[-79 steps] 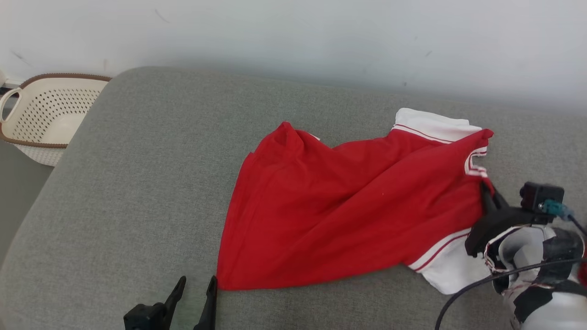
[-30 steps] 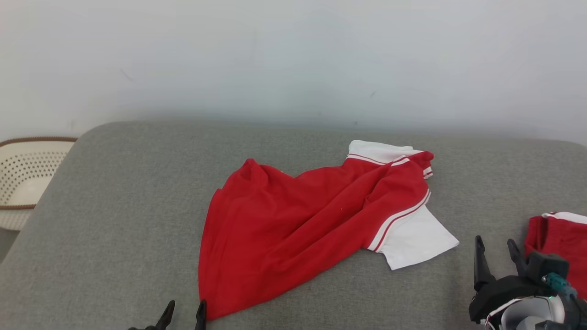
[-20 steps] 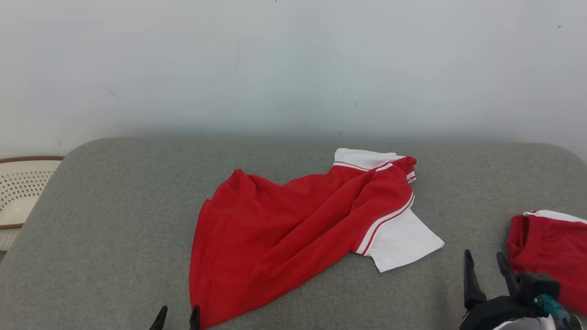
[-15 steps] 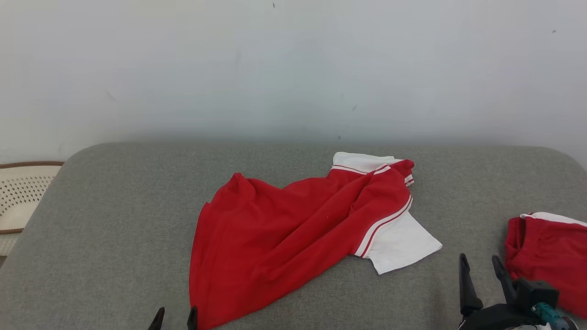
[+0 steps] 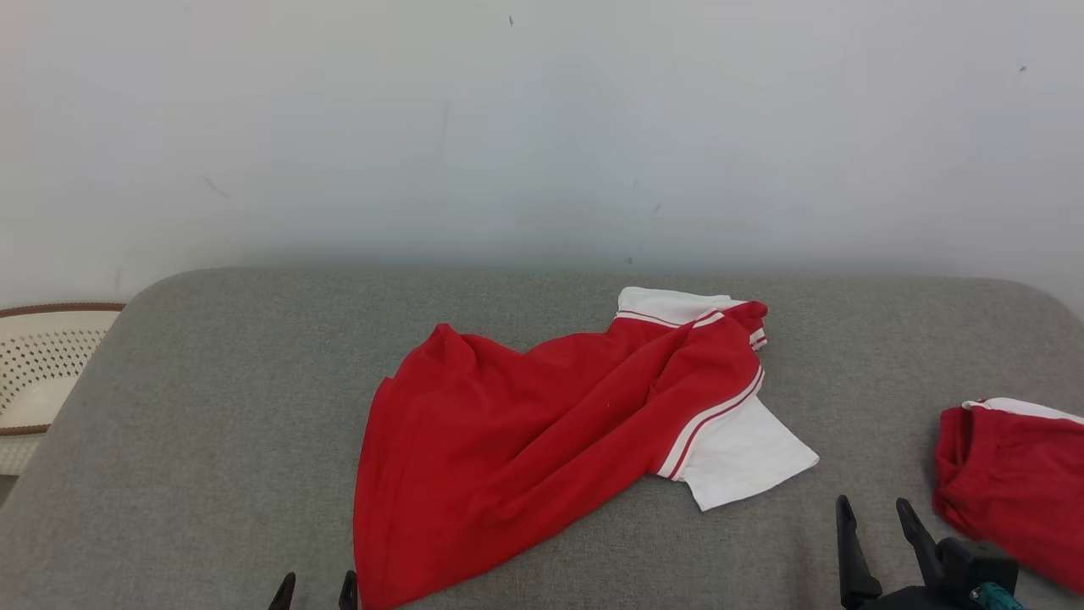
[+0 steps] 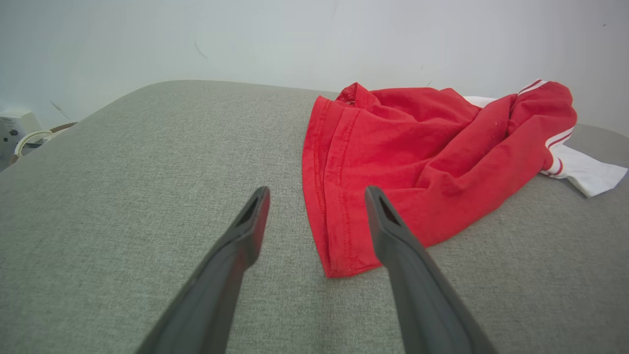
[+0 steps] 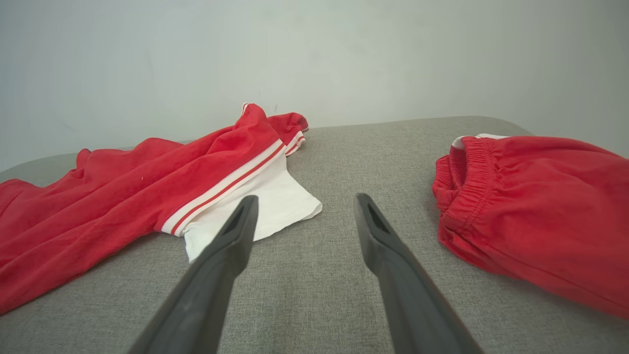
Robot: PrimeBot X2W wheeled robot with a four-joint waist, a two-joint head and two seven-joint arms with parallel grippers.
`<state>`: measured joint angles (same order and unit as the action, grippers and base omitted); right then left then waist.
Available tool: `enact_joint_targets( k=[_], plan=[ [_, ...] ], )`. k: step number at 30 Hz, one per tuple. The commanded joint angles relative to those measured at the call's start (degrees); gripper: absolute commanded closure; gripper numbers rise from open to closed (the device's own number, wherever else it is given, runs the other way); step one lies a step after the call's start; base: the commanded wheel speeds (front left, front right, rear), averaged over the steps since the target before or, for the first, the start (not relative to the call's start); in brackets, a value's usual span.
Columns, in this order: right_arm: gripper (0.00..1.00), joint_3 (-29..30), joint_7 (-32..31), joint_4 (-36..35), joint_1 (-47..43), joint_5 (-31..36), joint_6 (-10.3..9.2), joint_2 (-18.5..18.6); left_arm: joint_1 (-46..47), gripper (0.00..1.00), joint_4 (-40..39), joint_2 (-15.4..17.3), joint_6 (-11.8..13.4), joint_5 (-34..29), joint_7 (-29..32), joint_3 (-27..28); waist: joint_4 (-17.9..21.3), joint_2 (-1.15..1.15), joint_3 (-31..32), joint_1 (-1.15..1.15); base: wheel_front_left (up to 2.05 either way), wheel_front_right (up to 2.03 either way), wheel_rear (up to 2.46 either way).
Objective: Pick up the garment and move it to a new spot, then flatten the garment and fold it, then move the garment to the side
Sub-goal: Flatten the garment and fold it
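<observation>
The garment (image 5: 542, 432) is a red shirt with white sleeves and red-white stripes, lying rumpled and partly doubled over in the middle of the grey cushion (image 5: 212, 424). Its hem corner (image 6: 344, 260) lies between and just beyond the tips of my left gripper (image 6: 317, 196), which stands open and holds nothing. That left gripper (image 5: 313, 585) shows at the bottom edge of the head view. My right gripper (image 5: 872, 512) is open and empty, near the front right. In the right wrist view the white sleeve (image 7: 265, 201) lies just left of the right gripper (image 7: 304, 206).
A second red garment with an elastic waistband (image 5: 1012, 483) lies at the cushion's right edge, close to my right gripper. A cream perforated basket (image 5: 38, 373) stands off the cushion's left end. A pale wall (image 5: 542, 127) rises behind.
The head camera has tilted up and shifted, so the scene sits lower and the second garment came into view. My right gripper has let go of the shirt and drawn back to the front right.
</observation>
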<state>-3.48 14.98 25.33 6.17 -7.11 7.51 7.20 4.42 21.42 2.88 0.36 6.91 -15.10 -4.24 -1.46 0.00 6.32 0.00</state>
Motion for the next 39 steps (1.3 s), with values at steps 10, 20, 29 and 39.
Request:
enact_joint_targets(
  k=[10, 20, 29, 39],
  plan=[
    [0.00, -0.6, 0.3, 4.1, 3.0, 0.5, -0.04, 0.3, 2.1, 0.00, 3.8, 0.1, -1.4, 1.4, -0.1, -2.0, -0.1, 0.00, -3.1, 0.00, 0.00, 0.00, 0.00],
    [0.00, -2.3, 0.3, 9.2, 7.3, 0.7, -0.04, 0.5, 5.1, 0.00, 7.5, 0.0, -1.4, 3.9, -0.1, -4.8, 0.1, 0.00, -6.0, 0.00, 0.00, 0.00, 0.00],
    [0.00, -1.6, 0.3, 12.1, 9.9, 0.3, -0.04, 1.1, 7.8, 0.00, 10.8, 0.1, -1.6, 6.1, -0.1, -6.5, -0.2, 0.00, -8.3, 0.00, 0.00, 0.00, 0.00],
    [0.00, -1.9, 0.3, 11.9, 11.0, 0.0, -0.04, 0.8, 10.2, 0.00, 14.6, 0.0, -3.5, 9.7, -0.1, -6.2, 0.6, 0.00, -10.1, 0.00, 0.00, 0.00, 0.00]
  ],
)
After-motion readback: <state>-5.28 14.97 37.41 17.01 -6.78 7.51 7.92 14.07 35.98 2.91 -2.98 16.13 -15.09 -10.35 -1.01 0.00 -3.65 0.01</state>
